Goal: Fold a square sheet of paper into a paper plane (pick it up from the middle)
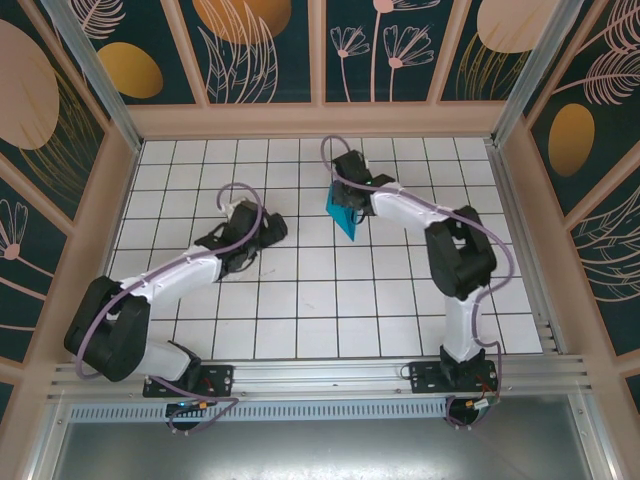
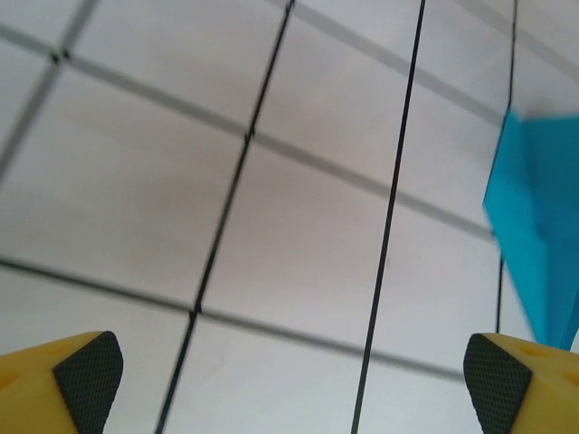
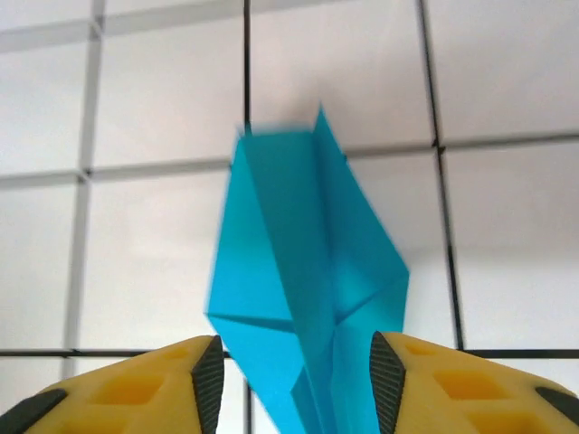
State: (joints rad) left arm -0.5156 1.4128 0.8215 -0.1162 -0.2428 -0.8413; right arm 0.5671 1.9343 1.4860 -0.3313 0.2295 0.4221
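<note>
The paper plane (image 1: 343,217) is a creased teal dart with folded wings. It lies below my right gripper (image 1: 349,196), on the back middle of the grid table (image 1: 330,300). In the right wrist view the paper plane (image 3: 303,271) reaches forward from below the fingers. My right gripper (image 3: 289,380) has its jaws apart, and the plane's keel runs below the gap. My left gripper (image 1: 274,228) is a little to the left, wide open (image 2: 289,384) over bare tiles. The paper plane (image 2: 538,244) shows at its right edge.
Wooden walls with patterned panels (image 1: 320,50) enclose the table on three sides. A metal rail (image 1: 330,375) runs along the near edge by the arm bases. Purple cables (image 1: 335,160) loop over both wrists.
</note>
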